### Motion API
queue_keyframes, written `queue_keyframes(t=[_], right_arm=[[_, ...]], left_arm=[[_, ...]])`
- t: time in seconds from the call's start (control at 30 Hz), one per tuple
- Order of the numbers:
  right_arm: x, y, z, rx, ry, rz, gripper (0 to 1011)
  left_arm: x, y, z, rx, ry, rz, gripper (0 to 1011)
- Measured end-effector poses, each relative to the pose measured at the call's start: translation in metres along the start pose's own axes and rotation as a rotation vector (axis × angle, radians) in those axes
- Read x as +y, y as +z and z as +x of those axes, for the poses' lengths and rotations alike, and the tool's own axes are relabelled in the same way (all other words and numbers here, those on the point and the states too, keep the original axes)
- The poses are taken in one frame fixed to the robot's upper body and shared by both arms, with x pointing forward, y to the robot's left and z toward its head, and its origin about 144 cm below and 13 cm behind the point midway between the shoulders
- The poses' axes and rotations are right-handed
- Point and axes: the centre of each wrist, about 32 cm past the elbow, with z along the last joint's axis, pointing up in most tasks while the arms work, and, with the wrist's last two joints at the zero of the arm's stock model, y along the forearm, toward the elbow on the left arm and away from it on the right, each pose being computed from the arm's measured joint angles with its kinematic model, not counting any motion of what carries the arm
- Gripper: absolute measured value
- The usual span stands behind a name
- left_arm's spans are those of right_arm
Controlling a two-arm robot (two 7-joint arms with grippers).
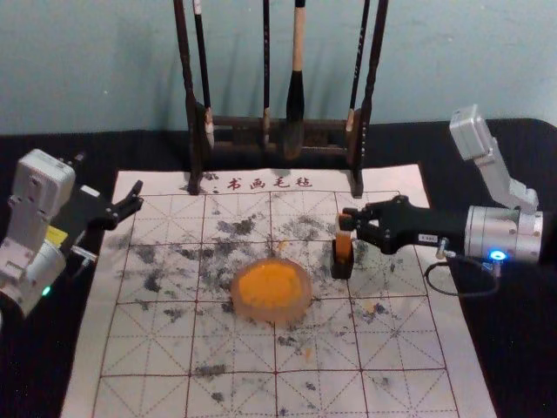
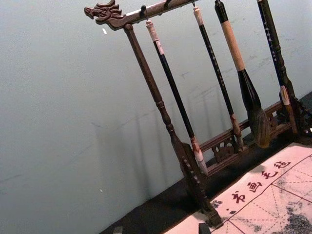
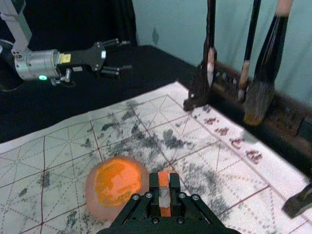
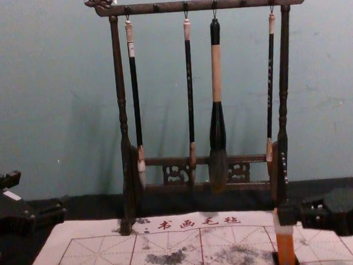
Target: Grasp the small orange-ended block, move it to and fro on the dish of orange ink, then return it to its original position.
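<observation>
The right gripper [image 3: 164, 181] had the orange-ended block [image 1: 345, 246] pinched up top, upright in a black holder [image 1: 342, 270] near the ink dish [image 1: 271, 316], probably for a clean lift; left gripper [image 3: 128, 55] idled off left, fingers spread.

You are looking at a calligraphy workspace: a dark carved wooden rack [image 4: 155, 8] of hanging long-handled brushes [image 4: 217, 75], a white, red-gridded, ink-smudged mat with Chinese characters [image 1: 144, 348], and a round translucent dish of orange ink [image 1: 238, 303].
</observation>
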Motion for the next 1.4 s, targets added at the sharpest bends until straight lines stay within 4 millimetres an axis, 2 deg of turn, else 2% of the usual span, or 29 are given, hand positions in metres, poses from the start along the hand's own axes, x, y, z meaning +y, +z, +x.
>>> queue_keyframes(t=[0.2, 0.43, 0.63, 0.83, 1.03, 1.4], right_arm=[[-0.009, 0.011, -0.011, -0.049, -0.039, 0.045, 126], [-0.017, 0.029, -0.037, -0.081, -0.13, 0.12, 126], [-0.006, 0.038, -0.069, -0.091, -0.237, 0.139, 126], [0.009, 0.041, -0.089, -0.086, -0.254, 0.134, 126], [0.029, 0.036, -0.105, -0.081, -0.228, 0.125, 126], [0.058, 0.003, -0.121, -0.078, -0.21, 0.145, 126]], left_arm=[[0.0, 0.0, 0.0, 0.0, 0.0, 0.0, 1002], [0.0, 0.0, 0.0, 0.0, 0.0, 0.0, 1001], [0.0, 0.0, 0.0, 0.0, 0.0, 0.0, 1002], [0.0, 0.0, 0.0, 0.0, 0.0, 0.0, 1001], [0.0, 0.0, 0.0, 0.0, 0.0, 0.0, 1001], [0.0, 0.0, 0.0, 0.0, 0.0, 0.0, 1001]])
